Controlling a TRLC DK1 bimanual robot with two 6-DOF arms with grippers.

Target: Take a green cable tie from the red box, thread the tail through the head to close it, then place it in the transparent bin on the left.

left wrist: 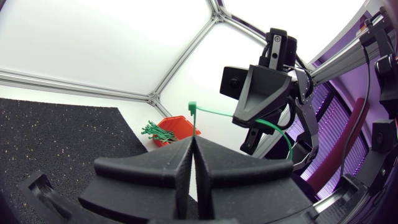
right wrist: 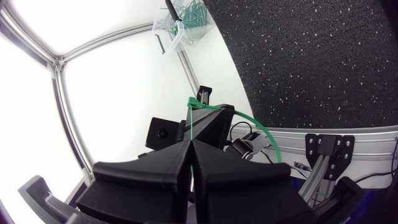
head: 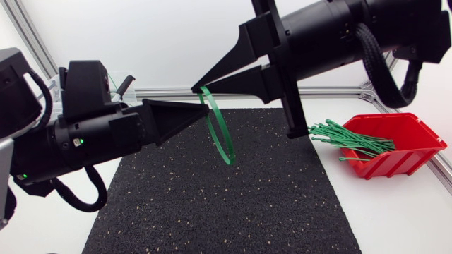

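A green cable tie (head: 220, 134) hangs as a closed loop above the black mat, between both grippers. My left gripper (head: 205, 106) is shut on the tie just below its head (left wrist: 193, 109). My right gripper (head: 195, 89) is shut on the thin tail that comes through the head (right wrist: 194, 103). The two gripper tips nearly meet. In the left wrist view my right gripper (left wrist: 235, 118) is just ahead, with the loop (left wrist: 287, 135) curving under it. The red box (head: 399, 144) at the right holds several green ties (head: 351, 138). Behind my left arm stands the transparent bin (head: 119, 83), mostly hidden.
A black speckled mat (head: 212, 204) covers the middle of the white table. An aluminium frame rail (head: 339, 89) runs along the back edge. The right wrist view shows the transparent bin (right wrist: 184, 22) with green ties inside it.
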